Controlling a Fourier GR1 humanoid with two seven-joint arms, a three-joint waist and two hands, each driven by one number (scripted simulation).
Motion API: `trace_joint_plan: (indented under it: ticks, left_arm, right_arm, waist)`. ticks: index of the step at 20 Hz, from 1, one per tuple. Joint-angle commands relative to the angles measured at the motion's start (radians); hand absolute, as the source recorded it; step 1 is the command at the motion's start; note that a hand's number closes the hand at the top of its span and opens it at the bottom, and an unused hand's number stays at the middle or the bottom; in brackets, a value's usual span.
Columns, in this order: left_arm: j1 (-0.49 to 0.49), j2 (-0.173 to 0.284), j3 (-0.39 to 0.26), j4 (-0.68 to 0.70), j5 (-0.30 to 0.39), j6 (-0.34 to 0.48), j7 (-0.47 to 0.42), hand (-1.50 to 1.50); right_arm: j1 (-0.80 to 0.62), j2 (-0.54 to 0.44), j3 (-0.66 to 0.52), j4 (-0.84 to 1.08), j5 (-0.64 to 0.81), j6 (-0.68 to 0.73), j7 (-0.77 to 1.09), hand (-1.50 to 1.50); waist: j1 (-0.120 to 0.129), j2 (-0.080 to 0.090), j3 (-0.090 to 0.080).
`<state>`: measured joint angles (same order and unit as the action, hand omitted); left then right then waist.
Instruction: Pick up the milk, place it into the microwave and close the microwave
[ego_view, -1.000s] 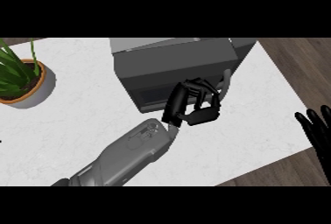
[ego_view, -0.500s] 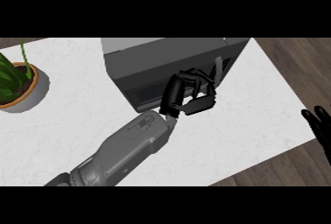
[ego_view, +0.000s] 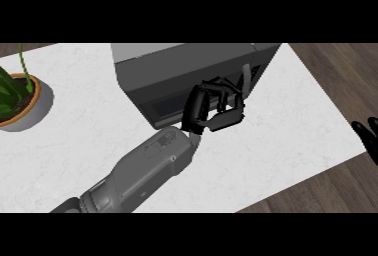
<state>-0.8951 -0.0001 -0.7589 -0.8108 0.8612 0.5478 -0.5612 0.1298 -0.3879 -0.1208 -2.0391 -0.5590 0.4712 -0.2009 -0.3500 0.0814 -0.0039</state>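
A grey microwave stands at the back of the white counter, its dark front door facing me. The door looks shut or nearly so. My left forearm crosses the counter from the lower left. My left hand rests against the right part of the door, fingers relaxed and slightly bent, holding nothing that I can see. No milk shows anywhere. My right hand is at the right edge, only its fingers showing, open and still.
A potted green plant sits at the counter's left edge. Brown wooden floor lies beyond the counter's right and front edges. Bare counter stretches in front of the microwave and to its right.
My left hand has stayed on the microwave's front, edging slightly upward. The plant has slid toward the left edge of the view and my right hand toward the right edge.
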Motion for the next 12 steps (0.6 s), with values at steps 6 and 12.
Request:
trace_joint_plan:
  ticks: [6,12]
  left_arm:
    - [-0.052,0.000,0.017,0.086,0.049,-0.017,-0.040,1.50]
    - [-0.074,0.000,0.015,0.098,0.072,-0.021,-0.060,1.50]
  right_arm:
    - [-0.019,-0.037,-0.026,-0.020,-0.046,-0.005,0.039,-1.50]
    - [-0.026,-0.047,-0.031,-0.025,-0.072,-0.010,0.059,-1.50]
  waist:
    - [-0.020,0.013,0.000]
    - [-0.021,0.015,0.001]
